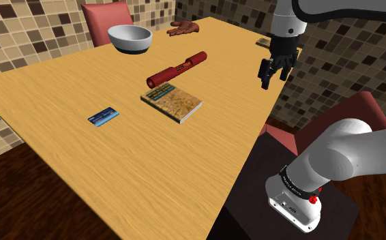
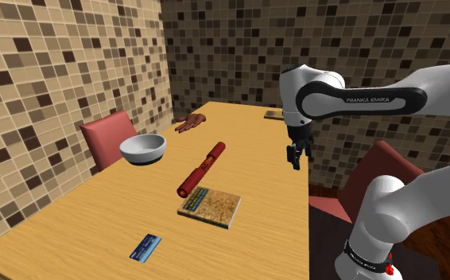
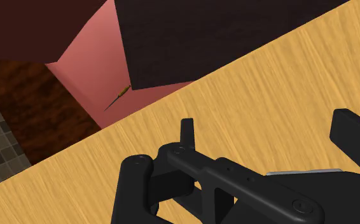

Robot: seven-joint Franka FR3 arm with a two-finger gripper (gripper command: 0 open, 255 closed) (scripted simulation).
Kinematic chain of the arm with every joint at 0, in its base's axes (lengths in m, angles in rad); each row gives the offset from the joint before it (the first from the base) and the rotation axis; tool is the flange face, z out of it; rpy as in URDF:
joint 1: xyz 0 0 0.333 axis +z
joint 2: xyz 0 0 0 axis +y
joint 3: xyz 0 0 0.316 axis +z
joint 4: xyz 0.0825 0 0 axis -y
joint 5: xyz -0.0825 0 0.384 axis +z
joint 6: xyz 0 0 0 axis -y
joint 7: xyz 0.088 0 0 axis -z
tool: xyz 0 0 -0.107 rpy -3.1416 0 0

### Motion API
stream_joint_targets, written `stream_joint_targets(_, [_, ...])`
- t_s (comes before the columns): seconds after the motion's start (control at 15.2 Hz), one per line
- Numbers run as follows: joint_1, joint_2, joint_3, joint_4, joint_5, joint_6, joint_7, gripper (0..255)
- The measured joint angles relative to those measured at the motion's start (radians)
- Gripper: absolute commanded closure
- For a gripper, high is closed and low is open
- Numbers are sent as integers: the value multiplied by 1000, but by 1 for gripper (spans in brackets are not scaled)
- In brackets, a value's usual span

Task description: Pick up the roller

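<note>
Well apart from the roller [image 1: 178, 69], hangs over the table [image 1: 151, 163], claw [image 1: 266, 80] spread and empty, yet to reach or lift it.

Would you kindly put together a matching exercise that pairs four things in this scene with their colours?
Things:
1. roller
2. bowl
3. card
4. gripper

Colours:
A. black
B. blue
C. red
D. white

Pairs: 1-C, 2-D, 3-B, 4-A
</note>
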Motion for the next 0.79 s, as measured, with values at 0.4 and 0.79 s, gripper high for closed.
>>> stream_joint_targets(0.4, [-15, 104, 58, 35, 65, 88, 153, 0])
stream_joint_targets(0.79, [-44, 303, 135, 122, 123, 239, 379, 0])
